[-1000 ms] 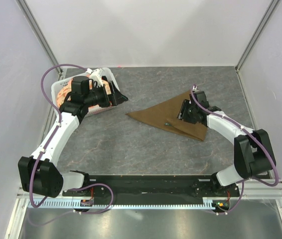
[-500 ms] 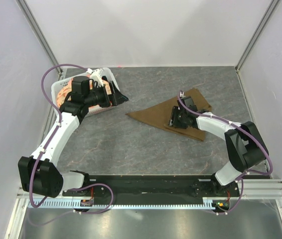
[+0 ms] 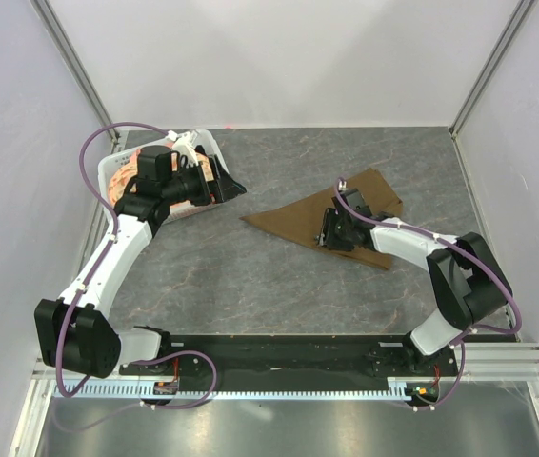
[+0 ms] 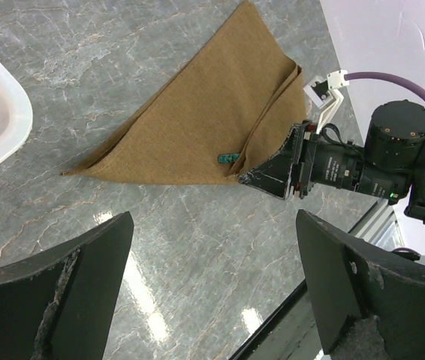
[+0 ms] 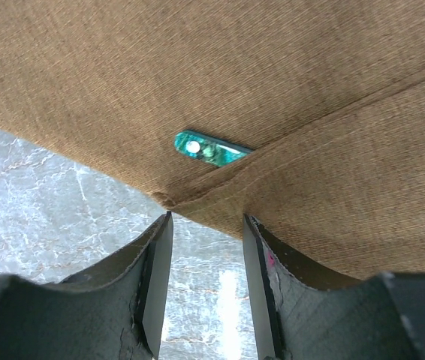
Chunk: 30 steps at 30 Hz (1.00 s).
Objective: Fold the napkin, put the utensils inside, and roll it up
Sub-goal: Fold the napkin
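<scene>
– Where's the plain brown square cloth napkin (image 3: 293, 221) now?

– On the right half of the grey marbled table top (image 3: 250, 276), folded into a triangle with its long point towards the left. A second flap is folded over on the right side

– And the slim utensil with the teal-green handle (image 5: 211, 148)?

– Tucked under that flap. Only a short end of the handle pokes out at the fold line; the metal head is hidden by the cloth

– What's the right gripper (image 5: 203, 225) doing?

– It sits low over the napkin's near edge, just beside the teal end. Its fingers stand a little apart with bare table and the cloth's hem showing between them, and nothing is clamped. I can't tell whether the tips touch the cloth

– And the left gripper (image 4: 212, 225)?

– Well apart from the napkin, over on the left, held above the table just beside the white plastic basket (image 3: 115, 168). It points towards the napkin, fingers spread wide and holding nothing

– So the roll isn't made?

– No, the napkin lies flat
</scene>
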Tool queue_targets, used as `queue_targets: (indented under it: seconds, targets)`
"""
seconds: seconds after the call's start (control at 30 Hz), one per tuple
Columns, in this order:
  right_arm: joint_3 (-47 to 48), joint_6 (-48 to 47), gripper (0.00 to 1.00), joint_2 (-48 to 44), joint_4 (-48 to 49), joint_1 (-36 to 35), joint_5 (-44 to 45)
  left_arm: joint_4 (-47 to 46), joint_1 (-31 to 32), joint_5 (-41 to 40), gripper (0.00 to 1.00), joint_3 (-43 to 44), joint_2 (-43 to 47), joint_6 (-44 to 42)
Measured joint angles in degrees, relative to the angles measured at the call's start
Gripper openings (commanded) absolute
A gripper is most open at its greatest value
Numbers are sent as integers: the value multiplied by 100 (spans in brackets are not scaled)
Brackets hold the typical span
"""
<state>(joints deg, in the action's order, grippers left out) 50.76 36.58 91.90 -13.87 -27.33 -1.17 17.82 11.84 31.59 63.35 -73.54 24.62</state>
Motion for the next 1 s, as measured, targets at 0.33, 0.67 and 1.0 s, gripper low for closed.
queue_targets:
  seconds: [0.33, 0.67, 1.0]
  targets:
    - [107, 28, 56, 0, -44, -59, -17, -13, 26, -114, 96, -22, -136, 0]
    - [664, -85, 59, -533, -138, -63, -92, -625, 33, -767, 91, -901, -444, 787]
    - [704, -286, 60, -999, -175, 544, -796, -2000, 1443, -3250, 76, -2697, -83, 2920]
